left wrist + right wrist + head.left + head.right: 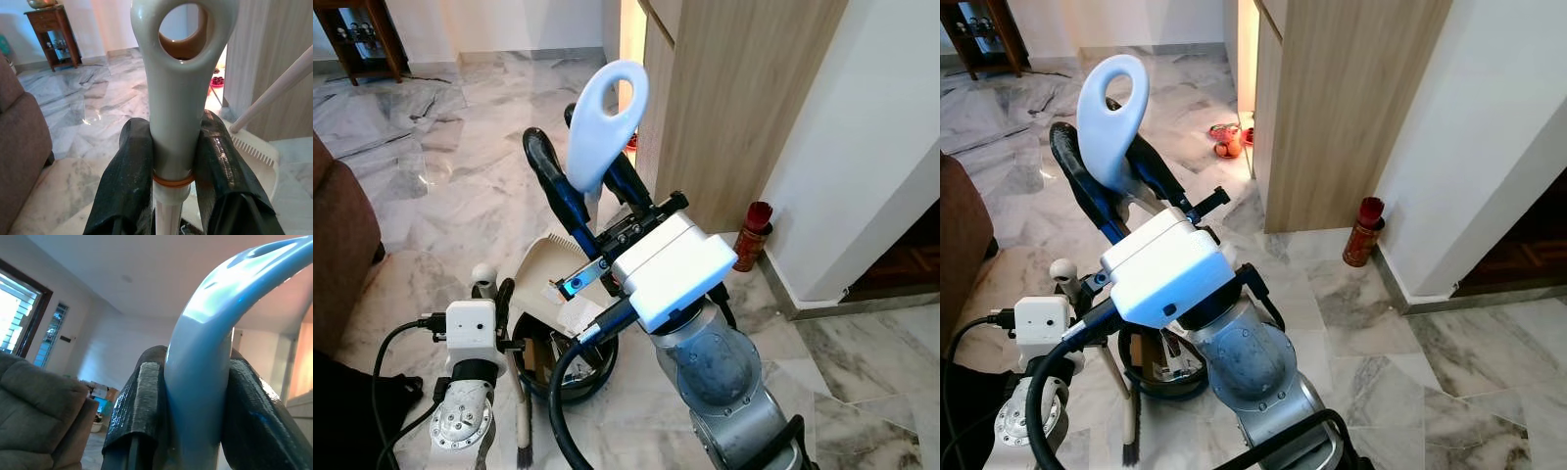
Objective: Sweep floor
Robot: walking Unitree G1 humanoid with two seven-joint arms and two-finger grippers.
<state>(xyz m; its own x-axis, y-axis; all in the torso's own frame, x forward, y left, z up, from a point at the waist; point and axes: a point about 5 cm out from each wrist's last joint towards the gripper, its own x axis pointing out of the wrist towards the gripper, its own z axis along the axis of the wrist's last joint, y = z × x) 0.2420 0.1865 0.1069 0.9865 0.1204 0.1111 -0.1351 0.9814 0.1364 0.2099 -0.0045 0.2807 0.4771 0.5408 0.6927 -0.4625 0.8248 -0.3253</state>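
Our right hand point(592, 186) grips the blue handle point(605, 122); our left hand point(173, 166) clamps the broom handle point(178, 98) above the dustpan point(543, 264).

White-and-grey veined marble floor point(460, 176), pale blue looped handle point(605, 113), cream dustpan point(548, 269), red canister point(752, 235).

Right claw point(579, 166) raised high, fingers clamped shut — left claw point(168, 166) low, likewise clamped.

dustpan point(540, 262) half hidden by right arm | broom bristles point(525, 452) cut by frame edge
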